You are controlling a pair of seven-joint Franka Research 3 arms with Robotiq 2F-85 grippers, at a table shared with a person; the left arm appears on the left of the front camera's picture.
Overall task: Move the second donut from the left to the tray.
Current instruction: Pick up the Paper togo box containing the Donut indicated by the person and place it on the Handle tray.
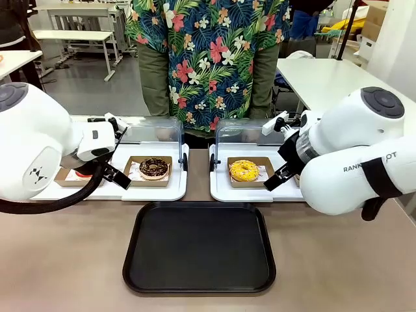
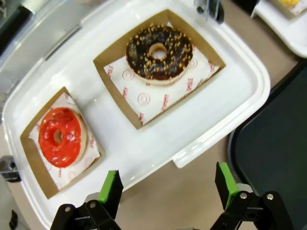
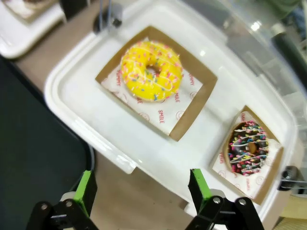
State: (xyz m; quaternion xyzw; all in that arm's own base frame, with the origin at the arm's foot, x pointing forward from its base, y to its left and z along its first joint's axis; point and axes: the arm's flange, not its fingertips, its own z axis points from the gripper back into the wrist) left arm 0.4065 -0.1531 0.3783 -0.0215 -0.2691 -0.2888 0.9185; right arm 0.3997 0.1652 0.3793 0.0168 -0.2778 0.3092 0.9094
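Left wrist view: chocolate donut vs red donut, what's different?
Glaze: the chocolate donut is dark brown; the red donut is glossy red.
Topping: the chocolate donut carries pale sprinkles; the red donut looks plain.
Place: the chocolate donut lies nearer the black tray than the red donut.
Shared: both rings, each in a brown cardboard holder, on one white display tray.

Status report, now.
Left gripper, right gripper open. Chocolate donut in cardboard holder on white display tray, untouched. Clear lid up, nothing blocking.
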